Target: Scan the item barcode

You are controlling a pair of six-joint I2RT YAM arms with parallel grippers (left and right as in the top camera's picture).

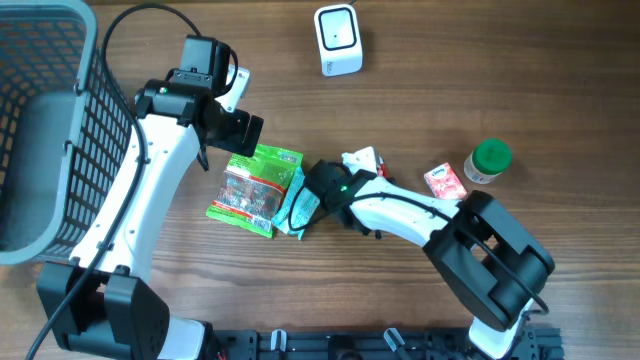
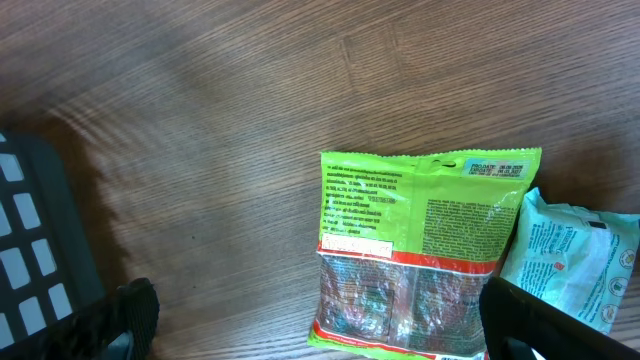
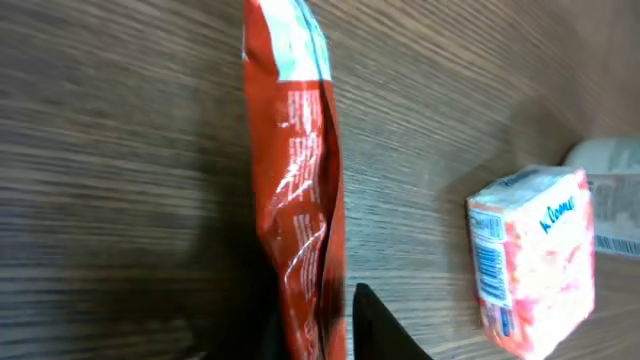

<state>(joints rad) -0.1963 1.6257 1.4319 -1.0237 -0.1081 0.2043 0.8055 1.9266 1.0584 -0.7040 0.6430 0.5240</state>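
Item (red packet (image 3: 295,200)): on edge, mid-bench, a bit R of centre. Its long side runs away from the R wrist cam. I read no barcode on the faces in view.
R claw (image 3: 316,338): at the packet's near end. One dark finger (image 3: 385,335) shows just beside the packet's R face; the other is lost in shadow. I can't make out whether the jaws pinch the packet or stand just off it.
L claw (image 2: 320,310): jaws spread full wide, nothing in them. It hovers above the green packet, L of centre.
Green packet (image 2: 420,250): flat on the bench, printed back up.
Blue packet (image 2: 570,255): flat, up against the green packet's R edge. R arm's wrist sits over it in the overhead view.
Scanner (image 1: 338,38): white unit near the far edge, approx centre, well apart from the item.
Pink box (image 3: 530,260): R of the red packet, near it but apart.
Bottle (image 1: 488,160): green cap, just beside the pink box on the side toward the R edge.
Basket (image 1: 60,130): grey mesh, at the far L corner, running along the L edge.
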